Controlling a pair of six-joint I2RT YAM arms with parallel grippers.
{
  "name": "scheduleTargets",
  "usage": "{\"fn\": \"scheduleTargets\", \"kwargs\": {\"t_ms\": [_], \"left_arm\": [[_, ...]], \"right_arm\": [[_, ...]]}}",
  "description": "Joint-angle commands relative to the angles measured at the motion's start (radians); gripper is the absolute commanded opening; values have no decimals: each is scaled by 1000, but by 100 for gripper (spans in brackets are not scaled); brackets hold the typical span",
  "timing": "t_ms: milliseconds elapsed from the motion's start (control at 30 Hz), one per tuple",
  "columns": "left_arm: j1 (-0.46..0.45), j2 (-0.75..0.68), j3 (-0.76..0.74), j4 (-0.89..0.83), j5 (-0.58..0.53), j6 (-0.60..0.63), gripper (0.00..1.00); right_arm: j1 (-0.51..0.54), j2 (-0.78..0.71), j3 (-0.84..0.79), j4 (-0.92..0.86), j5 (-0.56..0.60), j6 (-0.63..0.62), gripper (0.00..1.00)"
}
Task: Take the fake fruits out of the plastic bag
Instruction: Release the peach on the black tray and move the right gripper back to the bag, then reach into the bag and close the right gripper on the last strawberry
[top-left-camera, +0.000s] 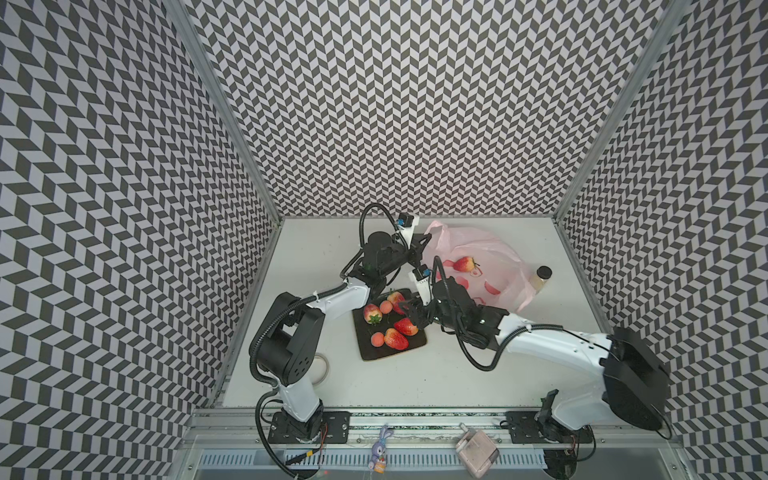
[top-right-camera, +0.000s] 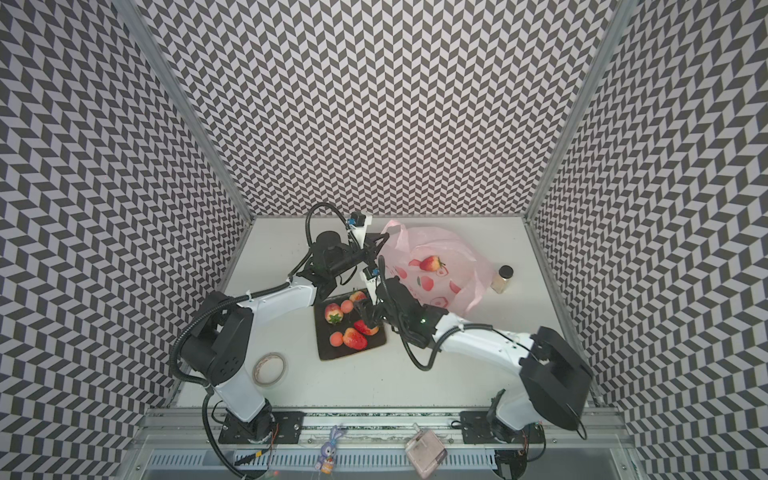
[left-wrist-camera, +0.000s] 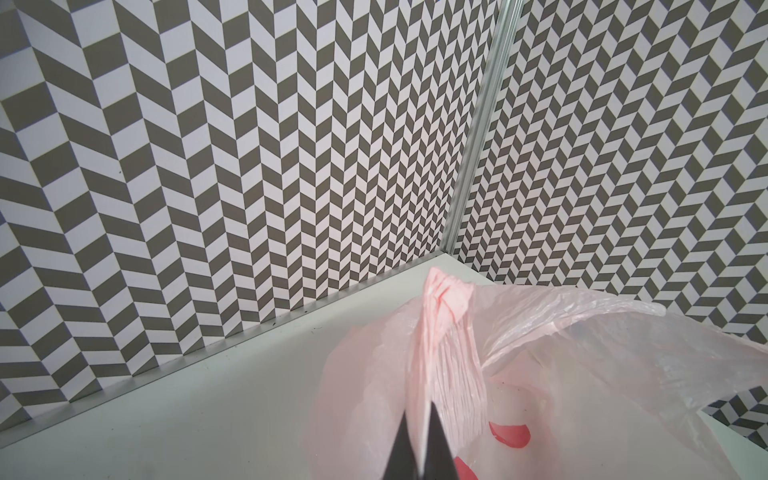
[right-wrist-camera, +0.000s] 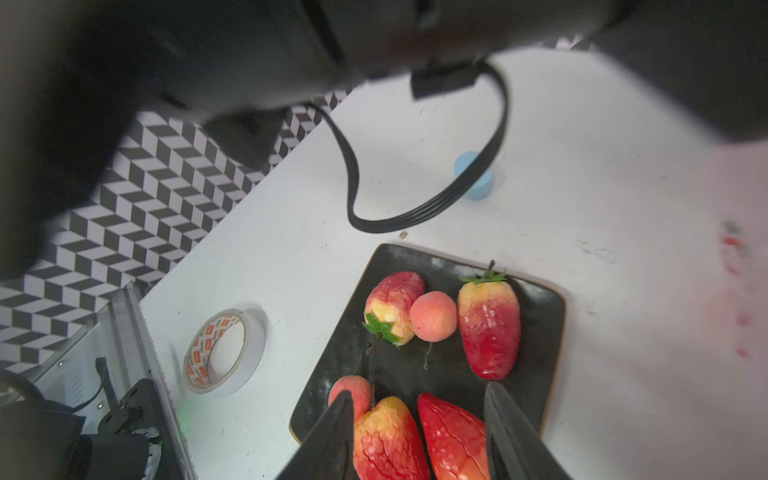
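The tape roll (top-left-camera: 323, 370) lies half behind the left arm's elbow in a top view. The right wrist view shows it whole, with red print inside its ring.

Right of it, the dark plate (top-left-camera: 374, 353) sits mid-table and carries four strawberries (top-left-camera: 395, 338) and two peach balls (top-left-camera: 377, 339). In both top views the right arm's wrist covers the plate's far right corner and part of one berry. The right wrist view cuts off the two nearest berries at the frame edge.

The right gripper (right-wrist-camera: 419, 392) hangs over that end of the plate. Its jaws stand apart and straddle those two berries. Whether a finger touches either cannot be told, and nothing is lifted. Only this view shows a small light-blue object (right-wrist-camera: 476, 176) on the table beyond the plate, crossed by a black cable (right-wrist-camera: 415, 216).

The left gripper (left-wrist-camera: 420, 419) is a dark tangle in the top views, and its tips are hard to separate there. Its own wrist view shows the two fingers pressed together on a gathered fold of the plastic bag (top-left-camera: 494, 253), near a handle. That view has pink film and red print marks only in its lower part, and no fruit shows in it.

The bag lies at the far right of the table, its near edge under the right arm. One strawberry (top-left-camera: 464, 264) shows at its middle in both top views. Whether it lies under the film or on it is hard to tell. In the right wrist view the bag is only a pink blur.

Just right of the bag stands a small dark-capped jar (top-left-camera: 541, 277), seen only from above.
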Motion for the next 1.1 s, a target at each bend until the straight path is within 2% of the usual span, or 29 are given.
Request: {"fn": "scheduleTargets", "kwargs": {"t_ms": [0,133,300,400,567,867,1067], "left_arm": [[-4,-27,4,35,18,5,0],[-5,-30,2,41,28,-4,0],[-12,-41,0,43,32,-7,0],[-23,-51,-8,41,32,-11,0],[-53,-65,-22,40,20,-11,0],[-112,-74,-31,44,13,-15,0],[-137,-78,-24,37,15,3,0]], "right_arm": [[1,-122,-55,-58,163,25,47],[-45,-242,-107,-83,308,74,43],[-209,-217,-77,-141,340,209,47],[-298,-160,-60,-140,311,293,49],[-390,-11,-8,-92,269,361,57],[-469,244,94,4,243,519,70],[-503,390,175,22,209,561,75]]}}
